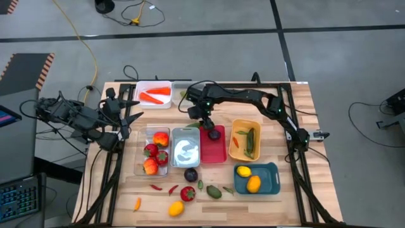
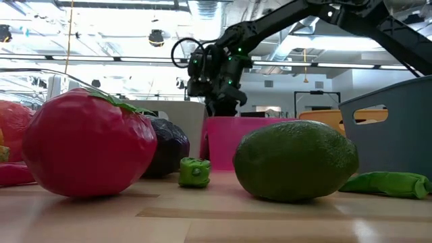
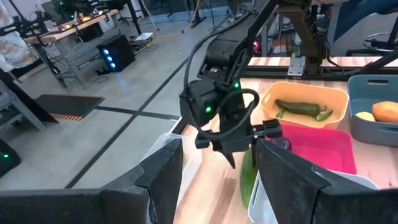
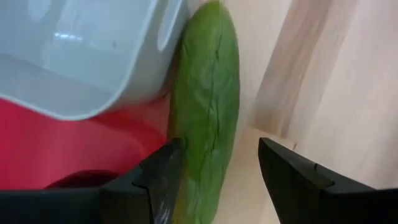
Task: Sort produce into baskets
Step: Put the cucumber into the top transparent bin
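A green cucumber [image 4: 208, 93] lies on the wood along the outer wall of the silver-grey basket [image 4: 81, 56], next to the red basket [image 4: 56, 149]. My right gripper [image 4: 219, 146] hangs open over the cucumber's end, pointing steeply down, one finger on each side; I see no touch. It shows in the high view [image 1: 205, 125] over the far ends of the silver-grey basket [image 1: 185, 147] and the red basket [image 1: 213, 149], which holds a purple plum [image 1: 215, 133]. My left gripper [image 1: 120, 123] waits open and empty at the table's left edge.
Far left is a white basket [image 1: 155, 94] with carrots. A clear basket [image 1: 155, 152] holds red and orange fruit, a yellow-orange basket [image 1: 245, 139] green pods, a teal basket [image 1: 256, 178] a lemon and an orange. Loose produce lies near the front edge: strawberry [image 1: 187, 193], plum [image 1: 190, 174], green fruit [image 1: 214, 190], chilies [image 1: 156, 187].
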### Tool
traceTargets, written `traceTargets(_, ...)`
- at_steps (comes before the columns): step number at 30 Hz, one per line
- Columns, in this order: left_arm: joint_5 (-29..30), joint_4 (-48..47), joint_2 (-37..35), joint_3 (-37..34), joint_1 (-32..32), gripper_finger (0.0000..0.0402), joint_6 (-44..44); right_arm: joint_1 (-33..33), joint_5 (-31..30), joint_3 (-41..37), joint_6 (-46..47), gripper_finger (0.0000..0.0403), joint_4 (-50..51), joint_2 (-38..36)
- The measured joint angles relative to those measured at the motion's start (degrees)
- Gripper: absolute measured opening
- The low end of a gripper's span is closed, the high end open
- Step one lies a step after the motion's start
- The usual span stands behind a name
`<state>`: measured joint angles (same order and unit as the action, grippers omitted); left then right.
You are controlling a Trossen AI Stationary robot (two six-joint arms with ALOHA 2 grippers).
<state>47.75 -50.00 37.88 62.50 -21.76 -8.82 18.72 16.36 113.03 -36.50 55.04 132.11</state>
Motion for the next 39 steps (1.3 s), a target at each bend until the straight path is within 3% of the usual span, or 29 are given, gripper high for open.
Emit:
traceTargets(11,0.0,-0.1,0.0,0.0,0.0,0.0192,0.0,-0.1,-0.4,0.0,2.3,0.0239,0.0,0.4)
traceTargets(22,0.0,-0.3,0.0,0.0,0.0,0.0192,0.0,0.1,-6.4,-0.9,5.0,0.0237,2.0,0.4)
traceTargets(33,0.0,-0.3,0.0,0.0,0.0,0.0192,0.0,0.5,-6.4,-0.9,5.2,0.0152,1.7,0.4)
traceTargets(39,0.0,-0.3,0.0,0.0,0.0,0.0192,0.0,0.4,-6.4,-0.2,5.1,0.0146,2.6,0.4)
